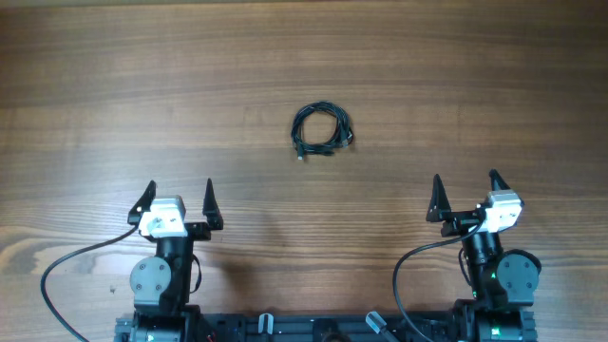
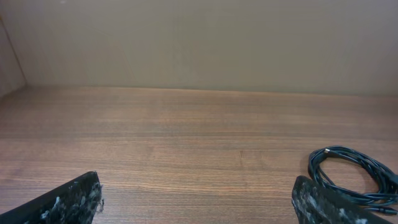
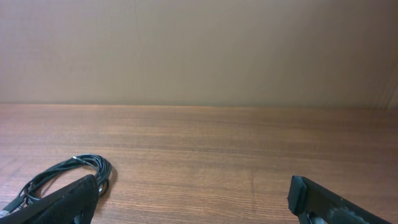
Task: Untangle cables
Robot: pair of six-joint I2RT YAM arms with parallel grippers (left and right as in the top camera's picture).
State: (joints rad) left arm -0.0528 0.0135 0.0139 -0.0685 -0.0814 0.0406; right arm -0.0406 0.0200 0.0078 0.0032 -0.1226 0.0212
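Black cables; brown wood-grain table; black gripper fingers; beige wall.

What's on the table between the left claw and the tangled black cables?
Nothing. The overhead view shows only bare wooden table between the left gripper and the cables.

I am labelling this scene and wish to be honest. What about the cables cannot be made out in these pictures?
- Overhead: the cables are too small to count the wires or follow their crossings.
- Left wrist: the coil is cut by the right edge and partly covered by a finger of the left claw.
- Right wrist: its lower left part hides behind a finger of the right claw.
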